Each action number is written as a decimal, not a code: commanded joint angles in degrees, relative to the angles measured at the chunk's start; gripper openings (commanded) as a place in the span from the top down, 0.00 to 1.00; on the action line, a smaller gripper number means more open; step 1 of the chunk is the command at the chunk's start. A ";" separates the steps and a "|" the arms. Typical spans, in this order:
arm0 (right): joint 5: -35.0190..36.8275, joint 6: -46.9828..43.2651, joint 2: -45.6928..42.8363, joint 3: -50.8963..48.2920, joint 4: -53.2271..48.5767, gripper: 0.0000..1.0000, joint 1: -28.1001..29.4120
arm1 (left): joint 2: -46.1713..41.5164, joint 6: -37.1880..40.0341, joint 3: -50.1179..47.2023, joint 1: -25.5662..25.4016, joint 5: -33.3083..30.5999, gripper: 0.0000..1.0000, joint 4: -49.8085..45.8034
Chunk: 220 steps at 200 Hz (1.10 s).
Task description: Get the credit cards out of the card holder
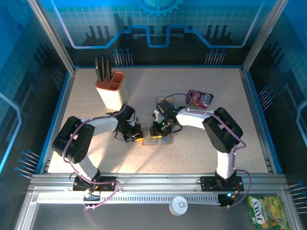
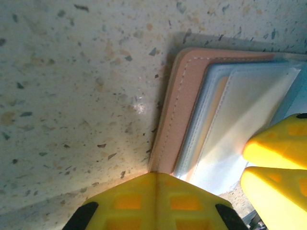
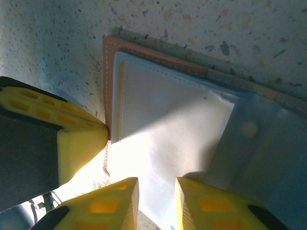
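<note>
Top external: card holder [image 1: 160,140], knife block [image 1: 110,93]

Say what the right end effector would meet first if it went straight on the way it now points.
Probably the card holder, lying open on the table: its pale inside sits right ahead of the right end effector. Depth is unclear; it may already touch.

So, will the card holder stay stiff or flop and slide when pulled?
Probably floppy: the card holder lies open as thin leather with soft clear pockets. It looks light and flat, so it may slide on the smooth table unless pinned.
</note>
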 commanded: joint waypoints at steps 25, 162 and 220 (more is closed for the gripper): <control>2.82 -1.64 -0.65 -0.22 -3.18 0.73 -0.10 | 0.41 1.04 -1.16 1.14 -2.82 0.98 -2.12; -2.40 -1.76 -1.38 -5.30 3.34 0.73 -2.74 | -2.20 0.32 0.78 1.30 -3.85 0.98 -4.05; -4.77 -0.96 -1.18 -7.73 7.07 0.73 -4.04 | -8.11 -4.62 0.31 1.30 0.24 0.88 1.05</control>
